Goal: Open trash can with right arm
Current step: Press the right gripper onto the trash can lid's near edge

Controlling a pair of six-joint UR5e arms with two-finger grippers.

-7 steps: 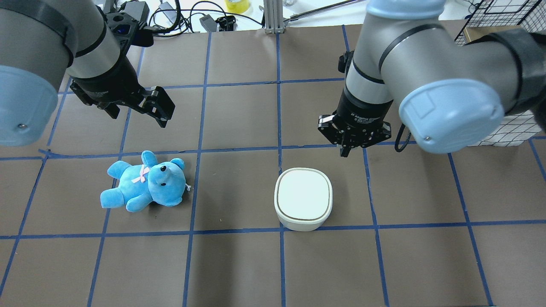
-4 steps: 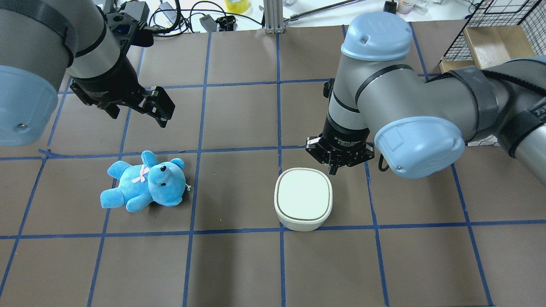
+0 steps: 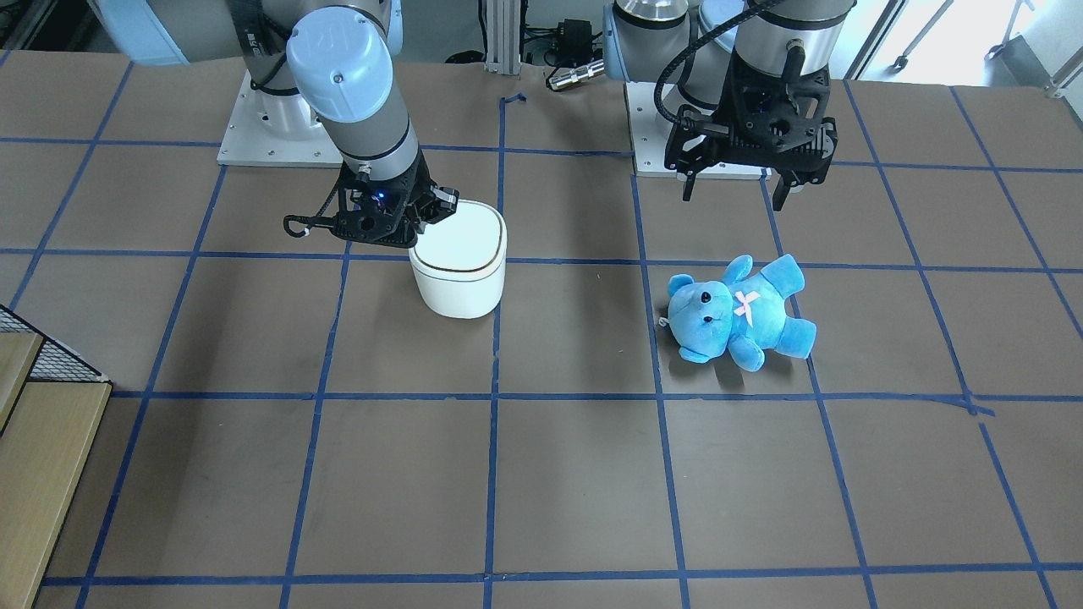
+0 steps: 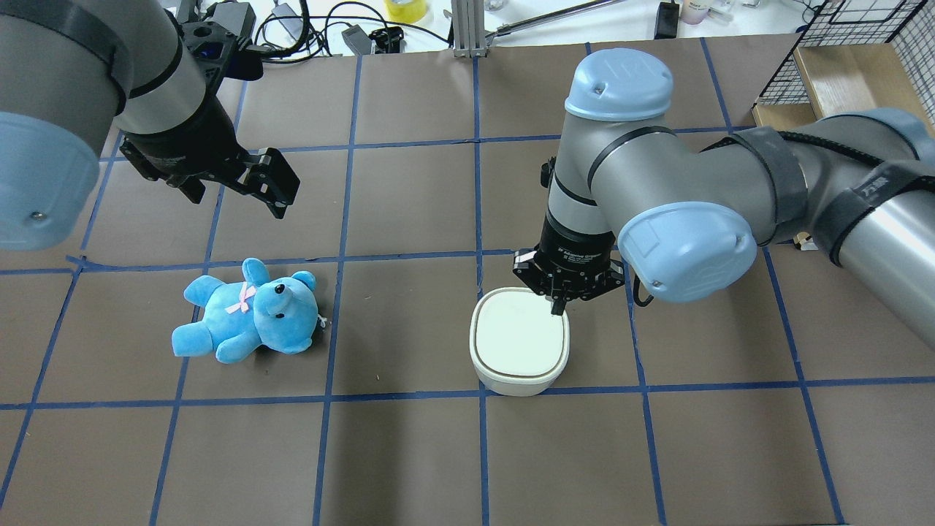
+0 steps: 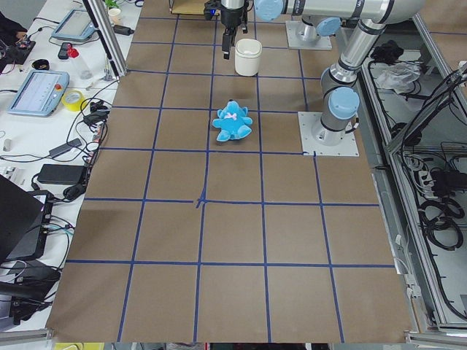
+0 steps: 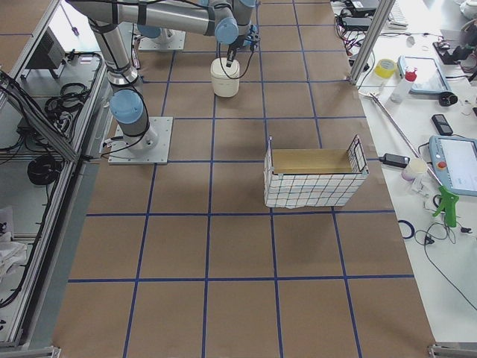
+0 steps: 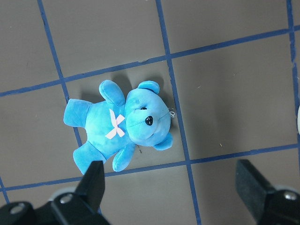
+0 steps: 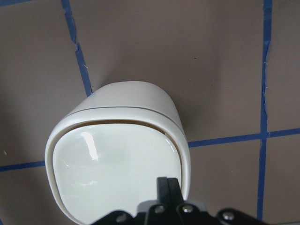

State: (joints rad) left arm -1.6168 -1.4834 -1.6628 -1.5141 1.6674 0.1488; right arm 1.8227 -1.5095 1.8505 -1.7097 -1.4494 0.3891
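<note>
The right gripper [image 4: 558,305], its fingers pressed together, is poised at the far edge of the trash can [image 4: 511,383] lid [image 4: 517,337], which looks shut, so the opening itself is not yet done.

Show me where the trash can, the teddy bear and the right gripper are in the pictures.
trash can [image 4: 520,334]: overhead view, middle of the lid.
teddy bear [image 4: 283,314]: overhead view, on its head.
right gripper [image 4: 558,307]: overhead view, at the closed fingertips.
</note>
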